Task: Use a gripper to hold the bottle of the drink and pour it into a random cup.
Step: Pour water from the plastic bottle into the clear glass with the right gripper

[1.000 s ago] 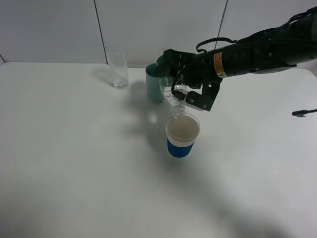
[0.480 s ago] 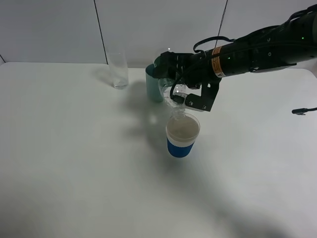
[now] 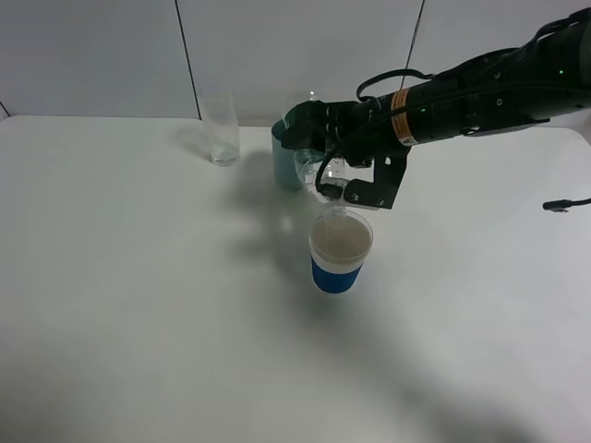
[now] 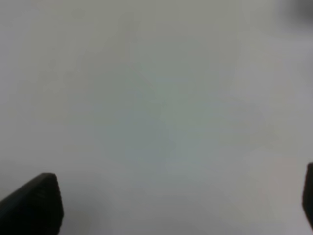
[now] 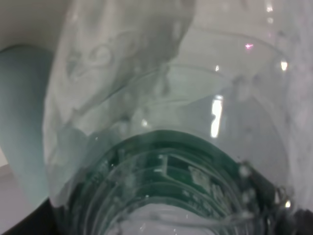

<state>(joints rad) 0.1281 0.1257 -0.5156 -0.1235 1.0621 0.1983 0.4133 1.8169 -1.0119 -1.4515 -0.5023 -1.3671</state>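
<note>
From the high camera, a smooth white table [image 3: 129, 305] carries three drinking vessels. One is a short round cup [image 3: 341, 251], white with a blue band around its lower half. One is a plain teal tumbler [image 3: 283, 159] behind the cup, and one is a tall clear glass [image 3: 221, 132] further back and to the left of it. There is one bottle [image 3: 327, 183], clear plastic, tipped neck-down with its mouth just above the cup's rim. The black right gripper [image 3: 316, 140] has its jaws pinched on the bottle's body. A black cable end [image 3: 561, 209] lies well to the right of the cup.

The left wrist camera gives a blurred pale surface. The left gripper [image 4: 171, 208] shows only as two dark tips, its jaws spread wide and holding nothing.

In the right wrist camera the bottle [image 5: 166, 147] fills the frame, with ribbed clear plastic, a dark green label and droplets inside. The tumbler [image 5: 22, 127] is just beside it.
</note>
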